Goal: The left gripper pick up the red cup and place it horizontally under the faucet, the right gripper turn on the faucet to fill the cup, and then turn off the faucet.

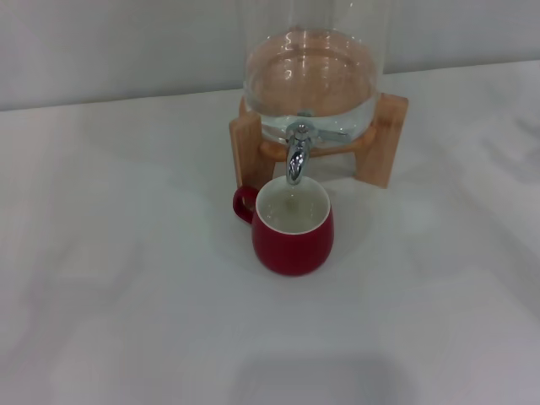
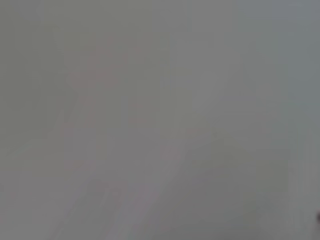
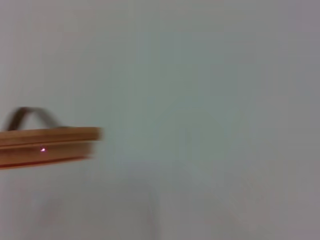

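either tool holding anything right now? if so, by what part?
Nothing is seen held. The red cup stands free on the table under the faucet, and neither tool is in any view.

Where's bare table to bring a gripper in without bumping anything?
Bare table lies left, right and in front of the red cup. It is crowded behind: the cup stands under the faucet, its handle close to the wooden stand leg.

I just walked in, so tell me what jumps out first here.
The red cup stands upright on the white table, directly under the faucet of a glass dispenser on a wooden stand. Neither gripper is in view.
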Controlling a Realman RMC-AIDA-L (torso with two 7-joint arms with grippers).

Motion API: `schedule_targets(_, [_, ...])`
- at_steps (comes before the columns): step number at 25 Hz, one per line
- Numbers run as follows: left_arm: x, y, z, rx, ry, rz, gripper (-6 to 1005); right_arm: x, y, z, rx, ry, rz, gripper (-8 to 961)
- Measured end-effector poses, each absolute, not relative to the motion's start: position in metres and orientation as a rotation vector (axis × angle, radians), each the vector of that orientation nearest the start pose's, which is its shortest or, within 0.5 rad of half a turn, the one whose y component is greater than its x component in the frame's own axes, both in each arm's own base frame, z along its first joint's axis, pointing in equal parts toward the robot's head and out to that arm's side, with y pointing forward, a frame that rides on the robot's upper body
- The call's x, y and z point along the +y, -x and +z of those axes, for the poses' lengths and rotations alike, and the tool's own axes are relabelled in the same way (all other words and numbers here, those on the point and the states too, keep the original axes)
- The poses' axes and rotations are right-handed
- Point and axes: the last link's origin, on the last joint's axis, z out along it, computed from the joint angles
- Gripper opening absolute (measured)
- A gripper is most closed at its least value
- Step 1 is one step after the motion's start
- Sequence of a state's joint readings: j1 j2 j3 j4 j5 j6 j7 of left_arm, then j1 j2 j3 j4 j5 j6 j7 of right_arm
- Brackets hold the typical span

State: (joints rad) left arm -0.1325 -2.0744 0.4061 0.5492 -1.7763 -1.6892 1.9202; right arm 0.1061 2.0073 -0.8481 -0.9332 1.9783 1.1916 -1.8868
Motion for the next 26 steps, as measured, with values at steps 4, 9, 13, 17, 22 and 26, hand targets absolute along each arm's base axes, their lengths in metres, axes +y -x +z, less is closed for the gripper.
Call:
schedule_targets(4, [0.207, 0.356, 0.095, -0.599, 1.755, -1.195, 833, 0.302, -0.343, 0.153, 0.573, 1.748, 0.843, 798])
schedule_targets(9, [0.194, 0.36, 0.097, -0.603, 1.717, -1.204, 833, 0.3, -0.345, 0.163, 0.557, 1.703, 0.857, 798])
schedule_targets(13, [0.192, 0.361, 0.097, -0.607, 1.715, -1.207, 833, 0.3, -0.344, 0.161, 0.548, 1.707, 0.867, 798])
schedule_targets(17, [0.193, 0.361, 0.098, -0.609, 1.716, -1.211, 833, 0.3, -0.345, 0.157, 0.556, 1.713, 0.867, 798])
schedule_targets(22, [0.195, 0.36, 0.099, -0.604, 1.719, -1.207, 833, 0.299, -0.347, 0.154, 0.567, 1.715, 0.867, 798])
schedule_targets(26, [0.197, 0.36, 0.1, -0.602, 1.72, -1.207, 833, 0.299, -0.347, 0.154, 0.567, 1.717, 0.868, 798])
